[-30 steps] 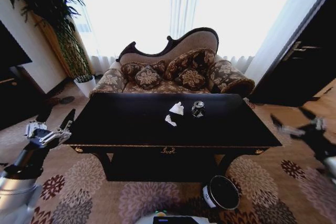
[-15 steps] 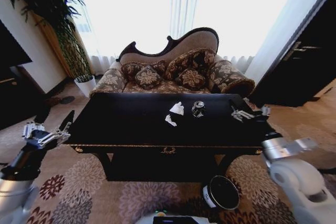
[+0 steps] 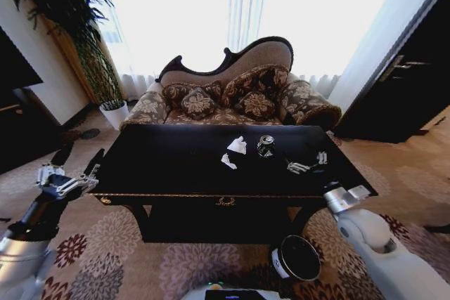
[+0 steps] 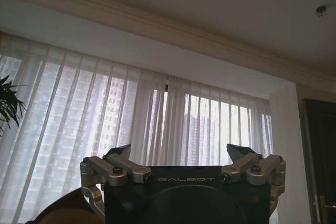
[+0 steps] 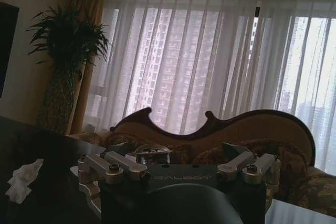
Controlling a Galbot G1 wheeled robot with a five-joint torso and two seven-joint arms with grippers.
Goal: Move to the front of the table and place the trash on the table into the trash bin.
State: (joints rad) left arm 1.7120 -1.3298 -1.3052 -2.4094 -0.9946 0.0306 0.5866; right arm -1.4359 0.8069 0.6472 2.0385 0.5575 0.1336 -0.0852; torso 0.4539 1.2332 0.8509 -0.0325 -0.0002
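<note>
Right gripper (image 3: 306,164): fingers spread wide, now over the table (image 3: 169,166), nearer the can (image 3: 265,146) than 0.5 s ago.
Left gripper (image 3: 70,179): open, unchanged beside table's left end.
Tissue (image 3: 237,145), scrap (image 3: 228,161): unmoved mid-table.
Trash bin (image 3: 296,258): on floor, front right.

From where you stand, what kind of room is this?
Probably a hotel suite lounge or formal living room: an ornate sofa with patterned cushions, sheer floor-length curtains over big windows, and a glossy black table on floral carpet.

Count: 1 can (image 3: 265,146), 1 tissue (image 3: 237,145), 1 paper scrap (image 3: 228,162) on tabletop (image 3: 176,166); 1 bin (image 3: 296,258); 2 tools: left (image 3: 69,180), right (image 3: 306,164).
</note>
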